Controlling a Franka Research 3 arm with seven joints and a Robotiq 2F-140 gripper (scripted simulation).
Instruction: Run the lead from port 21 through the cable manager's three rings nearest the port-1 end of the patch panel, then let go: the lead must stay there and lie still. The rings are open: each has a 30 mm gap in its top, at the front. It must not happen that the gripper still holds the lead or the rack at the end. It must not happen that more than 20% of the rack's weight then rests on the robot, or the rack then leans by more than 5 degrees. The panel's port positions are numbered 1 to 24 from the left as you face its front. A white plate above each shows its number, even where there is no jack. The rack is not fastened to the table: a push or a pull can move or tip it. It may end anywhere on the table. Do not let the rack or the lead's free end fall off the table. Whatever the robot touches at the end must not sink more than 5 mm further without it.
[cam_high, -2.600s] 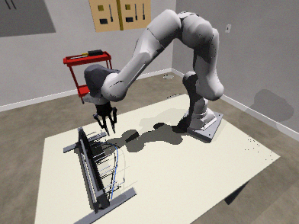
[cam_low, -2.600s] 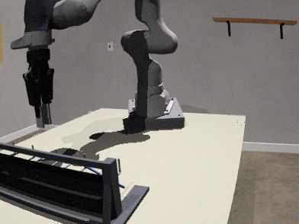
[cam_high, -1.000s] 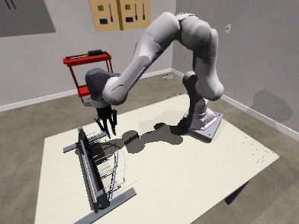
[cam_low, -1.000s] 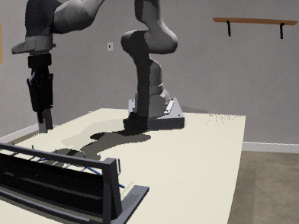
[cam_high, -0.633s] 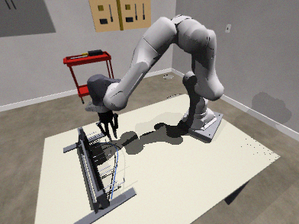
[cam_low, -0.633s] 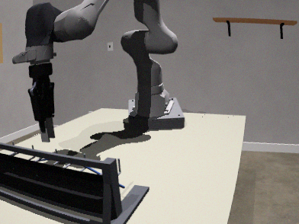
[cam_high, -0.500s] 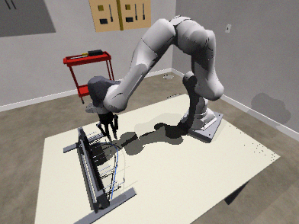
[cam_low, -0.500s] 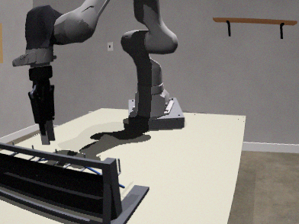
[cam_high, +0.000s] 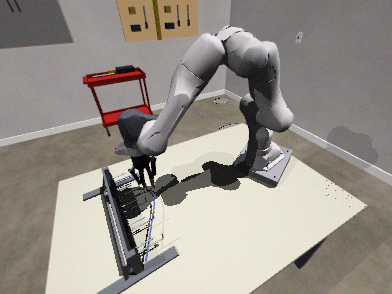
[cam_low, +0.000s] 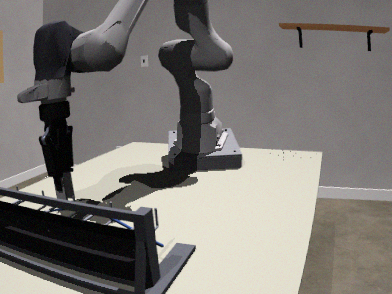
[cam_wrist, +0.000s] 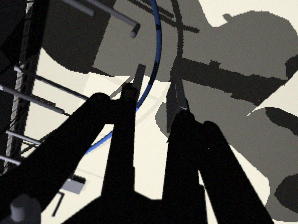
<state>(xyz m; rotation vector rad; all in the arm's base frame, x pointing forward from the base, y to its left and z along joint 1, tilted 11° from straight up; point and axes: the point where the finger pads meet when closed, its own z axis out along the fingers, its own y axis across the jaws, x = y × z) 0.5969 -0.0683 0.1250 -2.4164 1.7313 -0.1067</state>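
The table (cam_high: 280, 225) carries the arm (cam_high: 200, 75), whose base plate (cam_high: 286, 165) sits near the far right edge. The arm reaches across the table and bends down toward the rack.

The rack (cam_high: 107, 186) stands on the table's left part, on two flat feet, its front facing the arm. Thin rings (cam_high: 131, 200) project from its front in a row.

The gripper (cam_high: 143, 184) points down over the far end of the rack, its tips just above the rings there. In the exterior view it (cam_low: 64, 192) hangs behind the rack's top bar (cam_low: 75, 202). The fingers are spread a little, and nothing is pinched between them.

The blue lead (cam_high: 151, 225) runs along the rack's front, from the near end toward the gripper. In the wrist view the lead (cam_wrist: 156, 47) arcs past the left fingertip; contact cannot be determined.
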